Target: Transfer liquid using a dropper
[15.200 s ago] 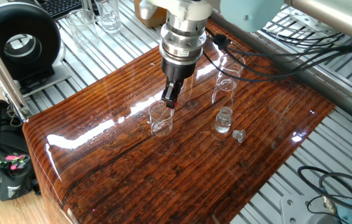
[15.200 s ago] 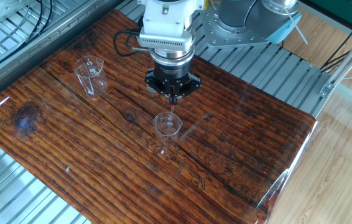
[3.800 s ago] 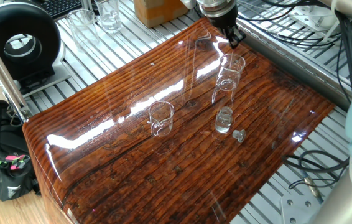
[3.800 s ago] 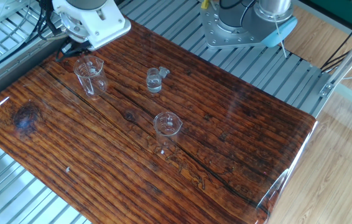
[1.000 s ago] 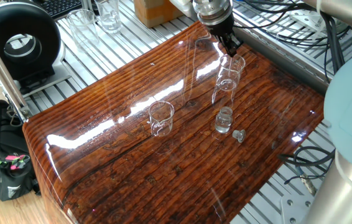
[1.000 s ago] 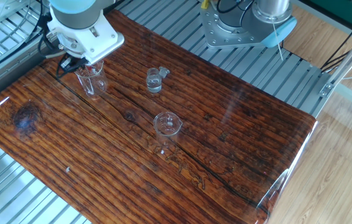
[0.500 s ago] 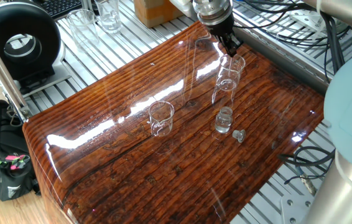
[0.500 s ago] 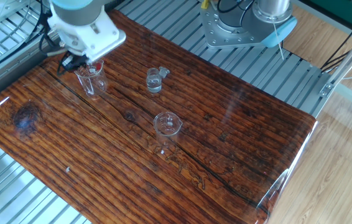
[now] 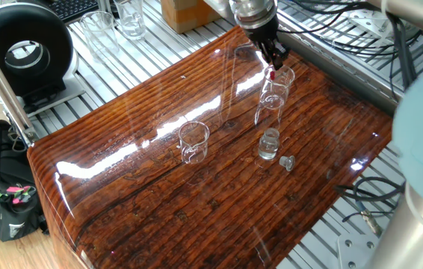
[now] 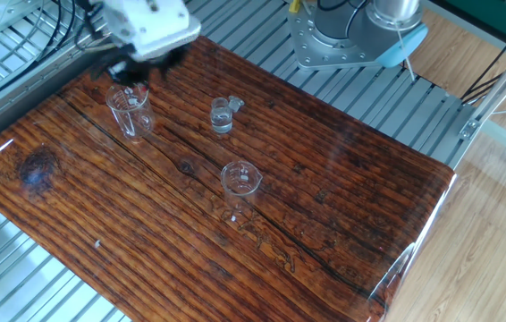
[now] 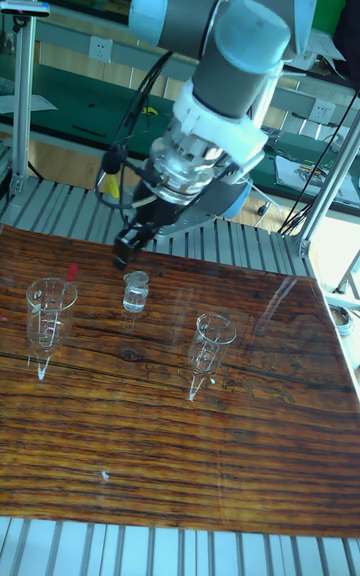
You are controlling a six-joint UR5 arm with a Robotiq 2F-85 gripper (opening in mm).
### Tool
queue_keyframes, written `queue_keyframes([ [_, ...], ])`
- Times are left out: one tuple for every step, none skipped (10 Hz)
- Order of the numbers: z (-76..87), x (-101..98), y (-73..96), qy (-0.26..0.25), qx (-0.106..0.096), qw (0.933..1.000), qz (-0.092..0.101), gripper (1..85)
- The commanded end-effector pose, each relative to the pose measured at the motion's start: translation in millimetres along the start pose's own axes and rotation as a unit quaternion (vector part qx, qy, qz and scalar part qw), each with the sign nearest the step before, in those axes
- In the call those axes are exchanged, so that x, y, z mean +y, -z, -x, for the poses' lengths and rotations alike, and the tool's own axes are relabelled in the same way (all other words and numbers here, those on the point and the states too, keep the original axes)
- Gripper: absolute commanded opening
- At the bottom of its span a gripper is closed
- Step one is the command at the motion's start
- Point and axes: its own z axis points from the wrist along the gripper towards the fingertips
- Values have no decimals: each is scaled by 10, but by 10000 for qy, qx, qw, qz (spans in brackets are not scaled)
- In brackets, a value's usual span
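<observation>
The dropper's red bulb [image 9: 272, 75] pokes out at the rim of a tall clear glass vessel [image 9: 273, 96] near the table's back edge. Its slim tube leans inside the vessel. The tall fixed view shows the bulb [image 11: 71, 271] at the vessel [image 11: 48, 316] rim, with nothing holding it. My gripper [image 9: 273, 51] hangs just above and beside that vessel, apart from the bulb, with a small gap between its fingers; it is blurred [image 10: 139, 64] in the other fixed view. I can make out clear liquid in the small bottle.
A small clear bottle [image 9: 269, 144] stands open with its stopper [image 9: 287, 162] lying beside it. A second glass vessel [image 9: 193, 141] stands mid-table. More glassware [image 9: 129, 19] and a black round device [image 9: 23, 52] sit off the table's back-left corner.
Half a second ago my gripper was down at the tall vessel's mouth. It has since lifted up and away, leaving the dropper standing in that vessel.
</observation>
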Motion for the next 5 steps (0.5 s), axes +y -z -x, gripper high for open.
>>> queue_keyframes([
  [562,59,203,-2020,-850,9757,-40,250],
  [758,49,210,-3047,-1081,9463,20,20],
  [983,184,208,-3550,-1221,9264,291,20],
  [1157,104,215,-3882,-1404,9107,144,20],
  [1157,69,214,-3884,-1289,9124,-68,20],
])
